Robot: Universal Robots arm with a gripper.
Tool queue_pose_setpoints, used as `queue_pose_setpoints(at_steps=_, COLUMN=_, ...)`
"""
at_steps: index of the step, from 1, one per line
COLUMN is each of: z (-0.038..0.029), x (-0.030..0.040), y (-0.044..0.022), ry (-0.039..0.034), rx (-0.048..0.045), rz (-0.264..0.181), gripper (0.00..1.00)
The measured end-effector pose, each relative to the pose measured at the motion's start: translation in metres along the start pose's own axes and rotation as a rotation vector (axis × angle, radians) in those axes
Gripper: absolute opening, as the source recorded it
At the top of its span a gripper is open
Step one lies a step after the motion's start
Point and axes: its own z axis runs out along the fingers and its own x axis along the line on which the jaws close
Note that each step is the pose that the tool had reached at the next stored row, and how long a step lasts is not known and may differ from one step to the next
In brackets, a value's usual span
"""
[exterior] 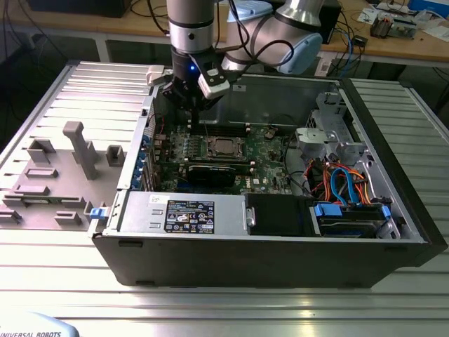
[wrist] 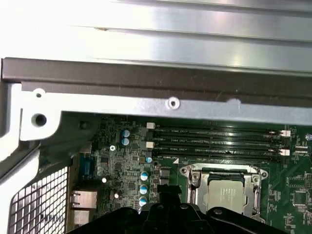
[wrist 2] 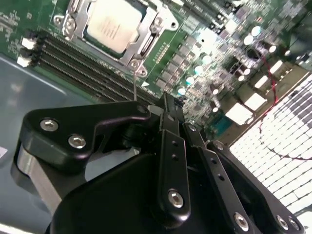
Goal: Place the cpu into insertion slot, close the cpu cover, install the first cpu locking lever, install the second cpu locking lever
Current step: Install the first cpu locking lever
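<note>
1 cpu (wrist 2: 113, 23) sits flat in the insertion slot (wrist 2: 68, 23), with the cpu cover (wrist 2: 146, 43) down around it. The gripper (wrist 2: 168, 103) hangs above the board, apart from the chip, toward the exterior view's left. Looks clenched, nothing in it.

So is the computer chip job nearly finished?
Done: the silvery square cpu lies in place on the green motherboard, and the shiny metal cpu cover frame lies flat around it. In hand: the black gripper hangs above the board near it. Left: the locking levers; I can't tell whether they're latched.
</note>
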Motion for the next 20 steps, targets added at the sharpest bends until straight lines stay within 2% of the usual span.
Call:
queue_pose_setpoints(at_steps=8, z=0.0005, x=-0.0129, y=0.0033, ry=-0.0001, rx=0.0003, rz=0.000, gripper=0.11)
queue_pose_setpoints(at_steps=13, z=0.0011, x=-0.0224, y=0.0032, ry=-0.0001, rx=0.0003, rz=0.000, gripper=0.11)
queue_pose_setpoints(at_steps=20, z=0.0019, x=-0.0296, y=0.0027, ry=-0.0002, rx=0.0004, rz=0.000, gripper=0.11)
